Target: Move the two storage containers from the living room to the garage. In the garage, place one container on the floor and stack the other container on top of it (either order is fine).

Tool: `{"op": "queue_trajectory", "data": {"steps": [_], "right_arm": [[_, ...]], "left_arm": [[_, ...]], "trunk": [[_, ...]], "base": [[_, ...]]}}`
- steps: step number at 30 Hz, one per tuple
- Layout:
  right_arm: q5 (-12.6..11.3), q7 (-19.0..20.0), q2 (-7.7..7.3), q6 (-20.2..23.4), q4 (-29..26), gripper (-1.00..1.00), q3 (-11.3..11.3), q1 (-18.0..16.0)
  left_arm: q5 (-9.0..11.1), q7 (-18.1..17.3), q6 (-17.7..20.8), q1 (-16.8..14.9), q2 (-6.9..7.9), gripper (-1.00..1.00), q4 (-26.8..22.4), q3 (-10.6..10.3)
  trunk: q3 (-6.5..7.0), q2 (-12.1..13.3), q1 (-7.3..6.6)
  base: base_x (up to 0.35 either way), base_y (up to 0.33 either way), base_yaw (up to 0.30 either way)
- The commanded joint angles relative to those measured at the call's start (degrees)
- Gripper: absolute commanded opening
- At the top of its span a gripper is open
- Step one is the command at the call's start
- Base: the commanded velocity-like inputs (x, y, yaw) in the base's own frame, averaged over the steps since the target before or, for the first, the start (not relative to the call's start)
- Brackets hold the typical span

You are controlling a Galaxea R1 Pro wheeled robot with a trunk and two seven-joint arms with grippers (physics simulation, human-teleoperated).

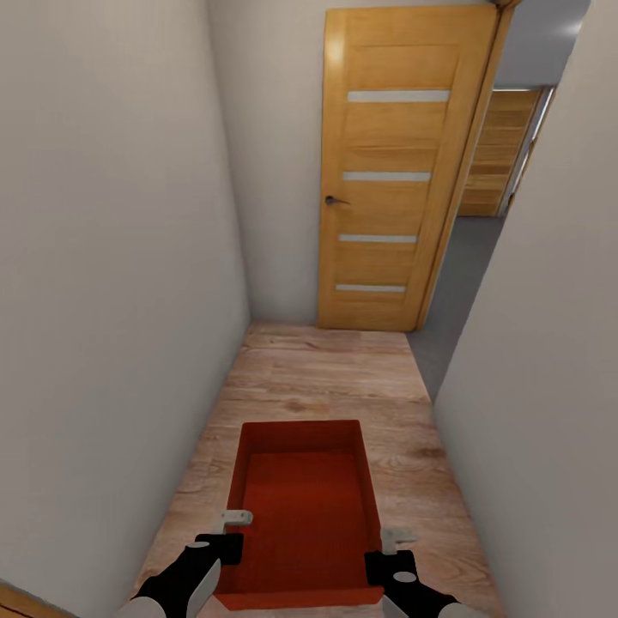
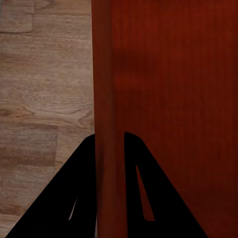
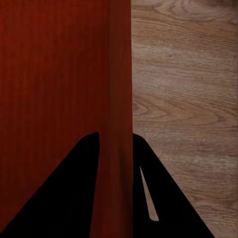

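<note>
Narrow hallway, plain pale walls either side, light wood-plank floor [image 1: 326,378] underfoot.

One storage container [image 1: 305,511], red-orange, open top, empty inside, held low in front of the robot above the planks, long axis pointing down the corridor.

Left pincer [image 1: 230,525] clamped on the container's left wall: in the left wrist view the pincer [image 2: 110,148] straddles the thin red wall, one dark finger [image 2: 82,188] outside over the planks, the other inside over the bin's bottom. Right pincer [image 1: 391,542] likewise closed on the right wall; the right wrist view shows the pincer [image 3: 115,148] with the wall between its fingers [image 3: 148,198]. Both grips sit near the container's near end.

Ahead, at the corridor's end, an orange wooden door [image 1: 390,172] with four pale horizontal strips and a dark handle, standing open against the end wall. To its right an opening onto grey floor [image 1: 463,275], with brown horizontal planking [image 1: 498,154] beyond, too far off to make out further.
</note>
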Motion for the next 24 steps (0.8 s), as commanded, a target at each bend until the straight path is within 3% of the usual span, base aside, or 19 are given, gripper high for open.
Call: {"op": "queue_trajectory", "data": {"steps": [1,24], "right_arm": [[-0.2,-0.6,-1.6,-1.5,0.1,-1.0,0.1,-0.1],[-0.2,-0.6,-1.64,-1.5,0.1,-1.0,0.1,-0.1]], "left_arm": [[-0.3,0.5,0.4,0.0,0.71,-1.0,0.1,0.4],[-0.3,0.5,0.4,0.0,0.71,-1.0,0.1,0.4]], "trunk": [[-0.05,0.0,0.03],[-0.05,0.0,0.03]], "base": [[0.325,0.0,0.0],[0.325,0.0,0.0]]}}
